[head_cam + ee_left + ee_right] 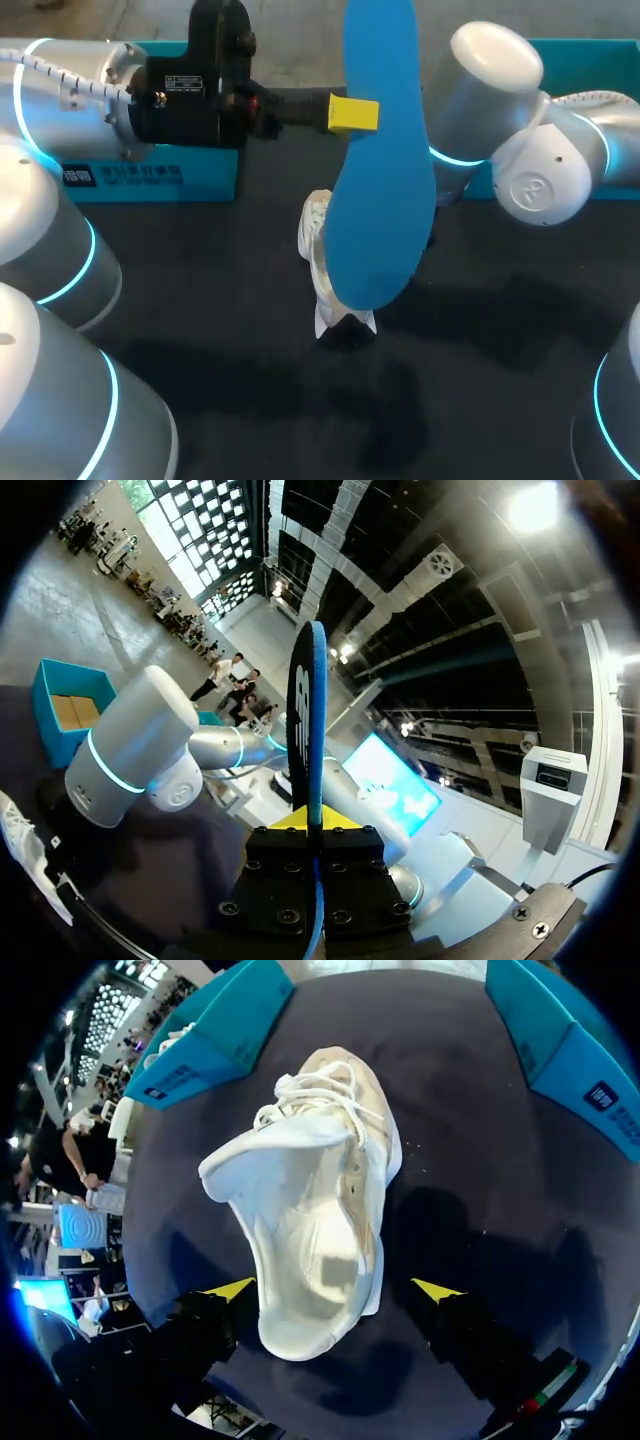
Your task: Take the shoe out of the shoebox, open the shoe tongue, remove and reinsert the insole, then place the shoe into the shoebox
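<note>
- Your left gripper (pixel 313 830) was clamped on the blue insole (pixel 380 190), pinching its left edge partway along and holding it clear above the black table (pixel 200 340).
- The insole's long axis ran near to far, with the broad forefoot end near, over the shoe, and the narrow heel end far.
- The white shoe (pixel 320 1190) sat mid-table with its toe far, heel near and mouth gaping, while the teal shoebox (pixel 150 180) lay well apart at far left.
- Your right gripper (pixel 335 1288) hovered at the heel, fingers spread wide on either side, holding nothing.
- The insole looked light, thin and bendy, and would likely droop if held by one end, so an edge pinch near mid-length suited it.
- The shoe looked light and soft-sided, and its firmer heel collar seemed the best place to hold it.
</note>
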### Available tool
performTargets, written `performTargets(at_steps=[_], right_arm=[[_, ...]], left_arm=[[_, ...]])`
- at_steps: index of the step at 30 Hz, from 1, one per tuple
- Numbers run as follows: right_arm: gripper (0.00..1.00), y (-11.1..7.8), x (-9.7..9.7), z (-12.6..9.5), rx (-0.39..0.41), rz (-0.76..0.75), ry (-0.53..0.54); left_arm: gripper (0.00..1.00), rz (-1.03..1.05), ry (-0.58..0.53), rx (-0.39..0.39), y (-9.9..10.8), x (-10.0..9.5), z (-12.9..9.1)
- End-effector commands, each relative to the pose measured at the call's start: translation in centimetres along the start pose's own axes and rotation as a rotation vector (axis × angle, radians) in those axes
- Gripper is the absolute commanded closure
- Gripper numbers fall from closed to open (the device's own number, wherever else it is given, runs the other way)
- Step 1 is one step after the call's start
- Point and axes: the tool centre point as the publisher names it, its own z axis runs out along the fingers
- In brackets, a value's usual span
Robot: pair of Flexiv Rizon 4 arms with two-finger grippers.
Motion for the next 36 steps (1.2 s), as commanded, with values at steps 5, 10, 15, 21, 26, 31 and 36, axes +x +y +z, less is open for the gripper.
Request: performTargets(at_steps=[5,10,15,21,26,31,36], right_arm=[[0.0,-0.1,0.0,0.1,-0.004,0.001,0.0],[0.0,-0.1,0.0,0.1,-0.004,0.001,0.0],[0.0,0.8,-0.3,-0.9,-0.055,0.069,0.12],[0.0,2.3,-0.3,-3.2,-0.12,0.138,0.272],[0.0,3.1,0.2,-5.7,-0.175,0.183,0.401],[0.0,3.5,0.1,-7.9,-0.221,0.23,0.53],[0.0,3.6,-0.3,-10.4,-0.249,0.273,0.69]], left_arm=[[1.0,0.0,-0.001,-0.001,0.0,0.0,0.0],[1.0,0.0,-0.001,-0.001,0.0,0.0,0.0],[1.0,0.0,-0.001,-0.001,0.0,0.0,0.0],[1.0,0.0,-0.001,-0.001,0.0,0.0,0.0],[1.0,0.0,-0.001,-0.001,0.0,0.0,0.0],[1.0,0.0,-0.001,-0.001,0.0,0.0,0.0],[1.0,0.0,-0.001,-0.001,0.0,0.0,0.0]])
